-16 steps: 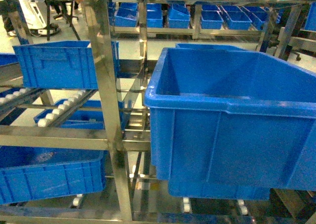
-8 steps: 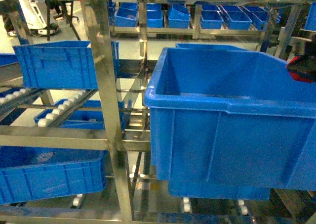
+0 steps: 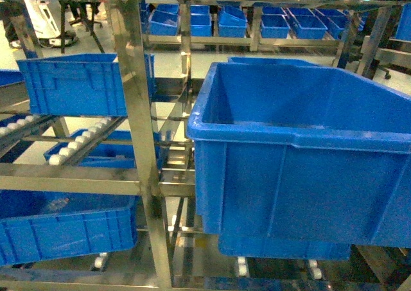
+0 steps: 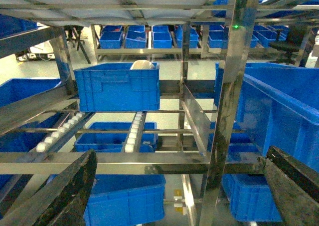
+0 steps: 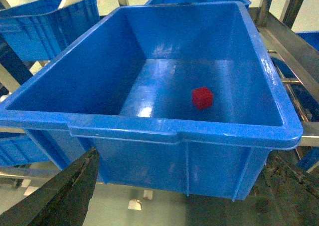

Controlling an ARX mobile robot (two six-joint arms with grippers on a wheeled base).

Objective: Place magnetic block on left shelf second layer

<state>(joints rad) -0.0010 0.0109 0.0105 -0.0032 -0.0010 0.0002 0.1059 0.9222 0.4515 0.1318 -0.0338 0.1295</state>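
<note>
1. Steel shelving (image 3: 138,111) carries blue bins on several levels.
2. Magnetic block (image 5: 202,97) lies on the floor of the big blue bin (image 5: 149,131), toward its right wall.
3. Left gripper (image 4: 179,196) and right gripper (image 5: 179,196) both spread wide, holding nothing.

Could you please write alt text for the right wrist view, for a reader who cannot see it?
A small red magnetic block lies alone on the floor of a large blue bin, seen from above. The open right tool frames the bottom corners.
</note>
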